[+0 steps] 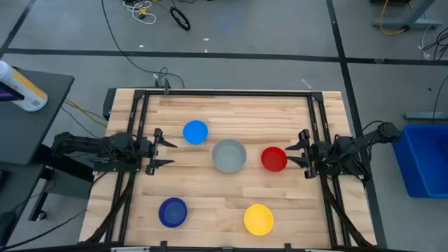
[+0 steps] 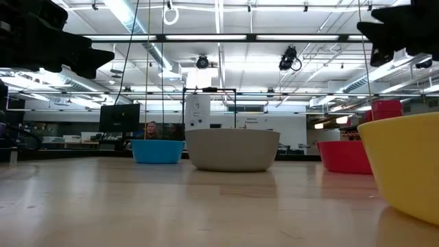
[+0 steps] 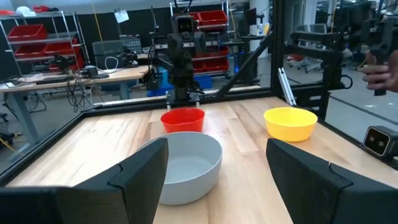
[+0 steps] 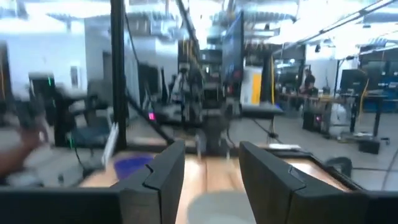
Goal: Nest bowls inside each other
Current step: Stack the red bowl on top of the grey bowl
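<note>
Right tool open beside red bowl

I see my left end effector at the left side, fingers spread, holding nothing. My right end effector faces it from the right, fingers parted, empty.

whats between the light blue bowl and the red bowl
The grey bowl sits between the light blue bowl and the red bowl, touching neither; the high view shows it.
</note>
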Robot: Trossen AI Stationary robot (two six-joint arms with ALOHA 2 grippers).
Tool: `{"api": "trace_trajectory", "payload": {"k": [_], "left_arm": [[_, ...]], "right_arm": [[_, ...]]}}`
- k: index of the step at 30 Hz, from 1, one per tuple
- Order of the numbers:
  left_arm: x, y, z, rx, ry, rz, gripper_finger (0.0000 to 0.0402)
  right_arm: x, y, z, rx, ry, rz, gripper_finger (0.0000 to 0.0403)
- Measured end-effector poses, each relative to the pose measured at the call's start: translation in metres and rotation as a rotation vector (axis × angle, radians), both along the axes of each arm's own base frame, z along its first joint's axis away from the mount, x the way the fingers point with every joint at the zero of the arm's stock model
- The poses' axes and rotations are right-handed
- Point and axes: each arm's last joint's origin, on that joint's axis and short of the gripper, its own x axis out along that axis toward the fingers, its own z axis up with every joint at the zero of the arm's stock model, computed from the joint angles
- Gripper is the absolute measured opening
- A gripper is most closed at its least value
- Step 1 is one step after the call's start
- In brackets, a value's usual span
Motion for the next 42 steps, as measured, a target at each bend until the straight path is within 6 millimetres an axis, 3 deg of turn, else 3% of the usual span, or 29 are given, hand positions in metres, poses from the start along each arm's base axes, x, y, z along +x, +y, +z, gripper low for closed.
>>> {"api": "trace_trajectory", "payload": {"k": [3,11,18,25,29,34,39,42], "left_arm": [[0.000,0.000,0.001,-0.037,-0.007,0.008,0.0277],[0.000,0.002,0.002,-0.126,-0.010,0.055,0.0277],[0.000,0.004,0.001,-0.106,-0.015,0.145,0.0277],[0.000,0.004,0.001,-0.093,-0.014,0.131,0.0277],[0.000,0.004,0.001,-0.084,-0.012,0.131,0.0277],[0.000,0.004,-0.001,-0.079,0.006,0.131,0.0277],[0.000,0.004,-0.002,-0.076,0.021,0.131,0.0277],[0.000,0.004,-0.002,-0.082,0.023,0.131,0.0277]], "right_arm": [[-0.001,-0.001,0.005,0.129,-0.045,0.028,0.0163],[-0.003,0.001,0.009,0.149,-0.082,0.091,0.0162],[-0.002,0.001,0.006,0.370,-0.031,0.162,0.0159],[-0.001,0.001,0.005,0.381,-0.021,0.154,0.0156],[0.006,0.000,-0.015,0.293,0.168,0.015,0.0157],[0.015,-0.008,-0.042,0.331,0.431,-0.150,0.0186],[0.025,-0.017,-0.043,0.352,0.541,-0.263,0.0230],[0.030,-0.023,-0.038,0.407,0.724,-0.285,0.0243]]}}
